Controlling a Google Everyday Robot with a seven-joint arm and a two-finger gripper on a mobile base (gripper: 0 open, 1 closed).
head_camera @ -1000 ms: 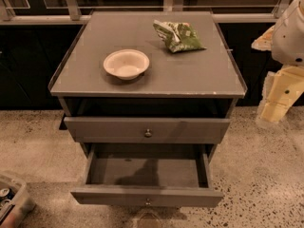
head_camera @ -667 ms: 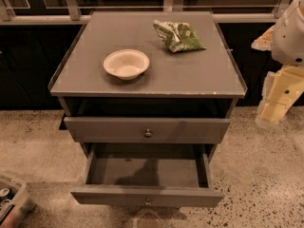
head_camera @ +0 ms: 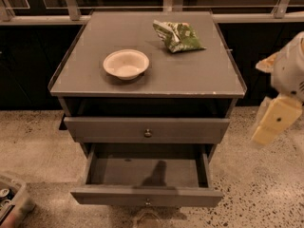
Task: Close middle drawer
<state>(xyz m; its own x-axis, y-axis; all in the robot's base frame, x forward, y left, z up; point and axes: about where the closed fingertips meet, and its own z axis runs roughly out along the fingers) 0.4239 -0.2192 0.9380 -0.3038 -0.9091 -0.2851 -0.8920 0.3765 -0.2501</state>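
Observation:
The grey cabinet (head_camera: 147,82) shows two drawers. The middle drawer (head_camera: 147,196) is pulled far out, its inside empty and its small round knob (head_camera: 148,202) at the front centre. The top drawer (head_camera: 147,129) above it is only slightly out. The lowest drawer is hidden beneath the open one. My gripper (head_camera: 275,120), a cream part under the white arm (head_camera: 290,68), hangs to the right of the cabinet above the height of its top, apart from both drawers.
A cream bowl (head_camera: 126,64) and a green snack bag (head_camera: 178,36) lie on the cabinet top. A bin with cans (head_camera: 9,201) sits on the speckled floor at the lower left. A dark counter with railing runs behind.
My arm and gripper have moved downward at the right of the cabinet. The drawers, bowl and bag have not moved.

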